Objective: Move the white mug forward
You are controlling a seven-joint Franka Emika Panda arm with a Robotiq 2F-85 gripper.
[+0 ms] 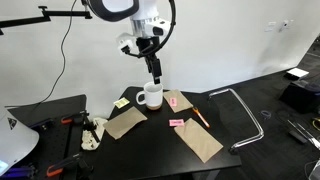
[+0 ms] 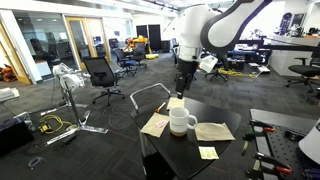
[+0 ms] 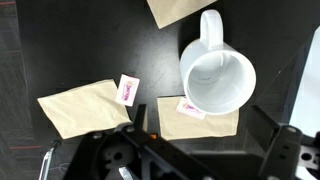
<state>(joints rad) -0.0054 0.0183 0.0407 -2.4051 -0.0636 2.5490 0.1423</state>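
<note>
The white mug stands upright and empty on the black surface. Its base is beside a brown paper napkin, and a pink sweetener packet lies at its foot. The tool hangs above the mug, clear of it and pointing straight down, probably so it can descend onto the rim or the handle. In the wrist view the mug sits off-centre, to one side of the tool's axis, with the handle turned away from the tool. The tool is released; nothing is in its grasp. A second pink sweetener packet and another napkin lie below the tool's opposite side.
</note>
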